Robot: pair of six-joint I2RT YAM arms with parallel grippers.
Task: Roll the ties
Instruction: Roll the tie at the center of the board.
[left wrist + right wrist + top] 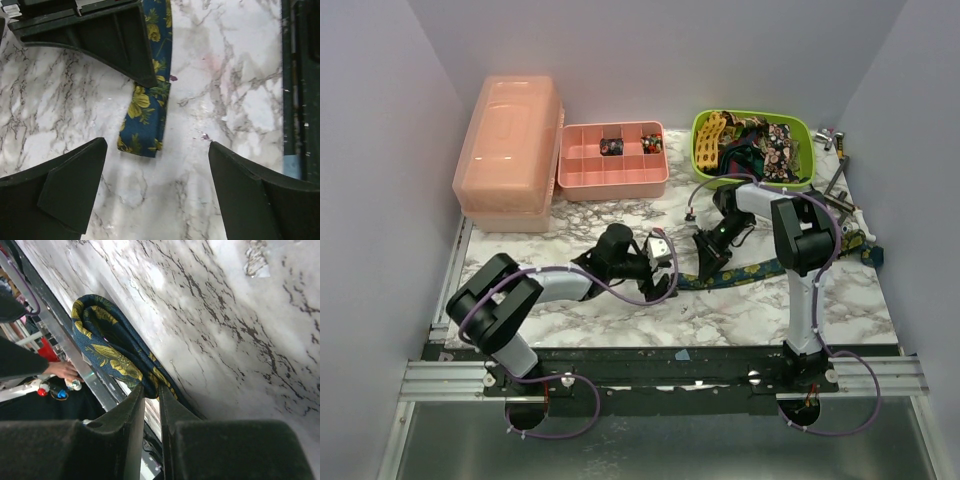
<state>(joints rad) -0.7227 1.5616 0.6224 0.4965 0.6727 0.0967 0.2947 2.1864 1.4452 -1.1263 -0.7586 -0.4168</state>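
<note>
A dark navy tie (760,270) with yellow flowers lies flat across the marble table, from the middle to the right edge. My right gripper (708,268) is shut on it near its left end. The right wrist view shows the fabric (110,357) bunched and pinched between the right gripper (151,390) fingers. My left gripper (665,268) is open and empty just left of the tie's end. In the left wrist view the left gripper (157,147) frames the tie's end (145,125), with the right gripper's finger (100,35) pressing on the tie.
A green basket (700,150) at the back right holds several more ties. A pink compartment tray (612,182) and a pink lidded box (510,140) stand at the back left. Metal tools (840,160) lie at the right edge. A person's hand (62,370) shows beyond the table.
</note>
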